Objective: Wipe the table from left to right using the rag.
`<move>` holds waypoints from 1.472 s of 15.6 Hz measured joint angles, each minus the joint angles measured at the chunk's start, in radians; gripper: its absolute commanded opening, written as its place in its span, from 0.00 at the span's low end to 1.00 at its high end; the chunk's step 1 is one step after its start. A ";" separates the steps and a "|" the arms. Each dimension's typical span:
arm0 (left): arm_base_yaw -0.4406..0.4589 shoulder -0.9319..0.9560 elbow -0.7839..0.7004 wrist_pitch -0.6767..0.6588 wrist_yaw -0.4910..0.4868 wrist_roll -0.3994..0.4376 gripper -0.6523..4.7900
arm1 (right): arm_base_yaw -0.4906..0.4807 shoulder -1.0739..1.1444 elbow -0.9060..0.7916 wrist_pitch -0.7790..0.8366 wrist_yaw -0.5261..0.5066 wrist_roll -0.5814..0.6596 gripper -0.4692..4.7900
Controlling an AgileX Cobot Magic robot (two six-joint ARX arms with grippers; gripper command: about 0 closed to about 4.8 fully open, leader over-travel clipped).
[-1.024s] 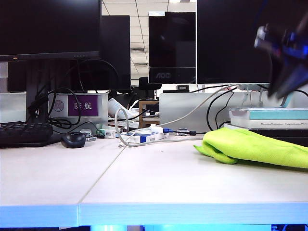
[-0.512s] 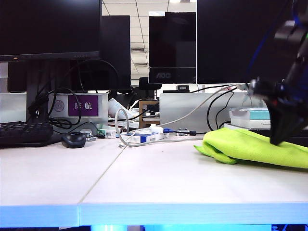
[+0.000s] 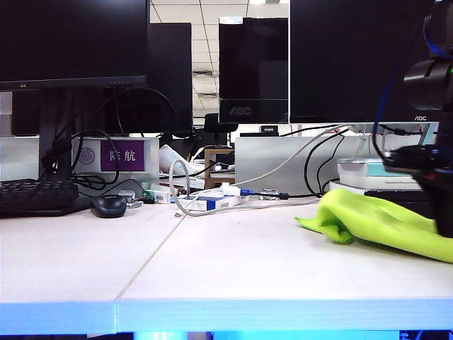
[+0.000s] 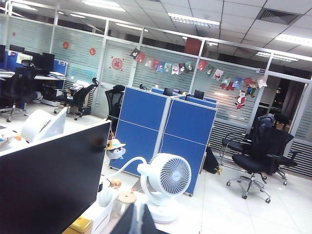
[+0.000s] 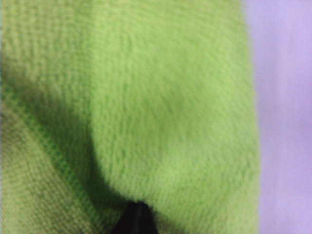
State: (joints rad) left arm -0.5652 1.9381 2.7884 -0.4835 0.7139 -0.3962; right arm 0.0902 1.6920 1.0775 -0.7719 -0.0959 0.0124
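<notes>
Wide white two-panel table [image 3: 212,262], seam running from the front edge back toward the white cable. Soft lime-green microfibre rag [image 3: 375,221] bunched at the right end of the worktop, now pulled tighter toward the right edge and humped up compared with a second ago. Right gripper [image 5: 136,219] down in the cloth at the right edge, dropped from above it a second ago; jaws pinched shut, probably on a fold of the rag, though only a dark tip shows. Left gripper [image 4: 139,222] closed, empty, raised clear and pointing across the office. Judged: grasp just made, wiping not begun, carry to the left end needed first.
</notes>
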 measured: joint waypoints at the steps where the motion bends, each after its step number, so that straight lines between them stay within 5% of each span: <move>1: 0.000 0.000 0.000 0.000 0.000 0.000 0.16 | 0.000 -0.003 0.002 -0.055 0.036 -0.010 0.09; 6: 0.000 0.000 0.000 -0.011 0.001 0.000 0.16 | -0.006 -0.002 -0.003 -0.212 0.381 -0.055 0.09; 8: 0.000 0.000 0.000 -0.031 0.001 0.000 0.16 | -0.013 -0.002 -0.003 -0.212 0.422 -0.066 0.09; 10: 0.000 0.000 0.000 -0.037 0.013 0.000 0.16 | -0.020 -0.003 -0.003 -0.207 0.429 -0.066 0.09; 11: 0.000 0.000 0.000 -0.037 0.019 0.000 0.16 | -0.018 -0.029 -0.003 -0.198 0.429 -0.066 0.13; 12: 0.000 0.000 0.000 -0.037 0.019 0.000 0.16 | -0.017 -0.051 -0.002 -0.191 0.428 -0.066 0.29; 14: 0.000 -0.003 0.000 -0.037 0.019 0.000 0.16 | -0.017 -0.131 0.036 -0.197 0.429 -0.071 0.32; 17: 0.000 -0.012 0.000 -0.038 0.019 0.000 0.16 | -0.016 -0.226 0.126 -0.255 0.422 -0.085 0.30; 20: 0.000 -0.029 0.000 -0.051 0.019 0.000 0.16 | -0.016 -0.308 0.205 -0.271 0.367 -0.089 0.08; 23: 0.000 -0.064 0.000 -0.132 0.010 0.080 0.16 | -0.016 -0.415 0.289 -0.246 0.233 -0.085 0.08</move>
State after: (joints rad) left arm -0.5655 1.8740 2.7884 -0.6159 0.7242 -0.3164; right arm 0.0738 1.2766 1.3663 -1.0183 0.1371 -0.0723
